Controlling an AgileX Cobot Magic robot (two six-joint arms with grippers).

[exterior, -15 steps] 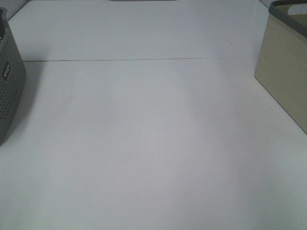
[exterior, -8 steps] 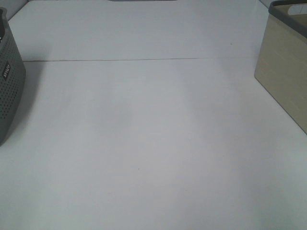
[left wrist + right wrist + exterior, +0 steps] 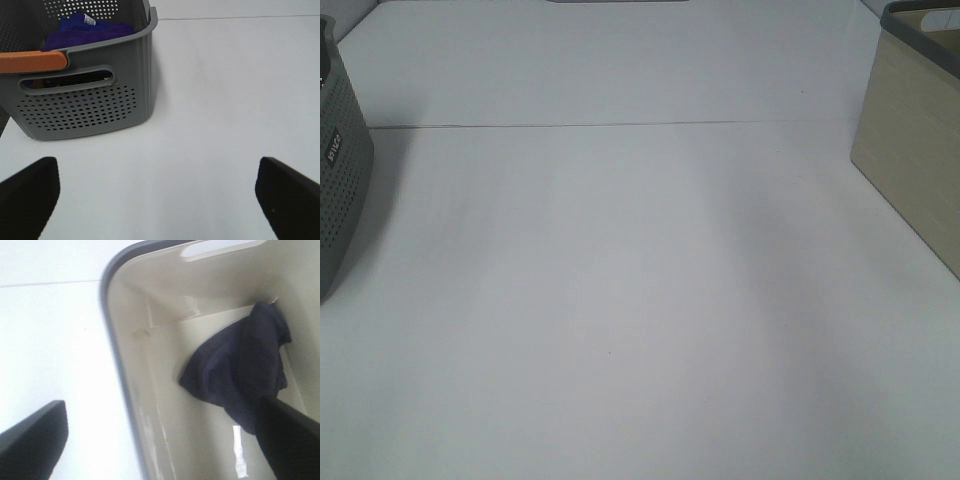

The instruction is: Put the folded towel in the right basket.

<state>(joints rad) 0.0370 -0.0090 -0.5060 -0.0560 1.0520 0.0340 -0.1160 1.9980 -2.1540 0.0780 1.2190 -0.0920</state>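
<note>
My right gripper (image 3: pixel 165 440) hangs spread wide over the beige right basket (image 3: pixel 130 390), holding nothing; the dark folded towel (image 3: pixel 240 375) lies inside on its floor, so I judge the placement done. Across the last second the high view shows no change. My left gripper (image 3: pixel 160 195) is also spread and empty, near the grey perforated basket (image 3: pixel 100 95) with purple cloth (image 3: pixel 85 30). Only the wrist views show what the baskets hold.

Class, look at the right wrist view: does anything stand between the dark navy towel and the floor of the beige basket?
Nothing visible does. The dark navy towel is already inside the beige basket with the grey rim, crumpled against its far wall. The right gripper is open above, holding nothing.
</note>
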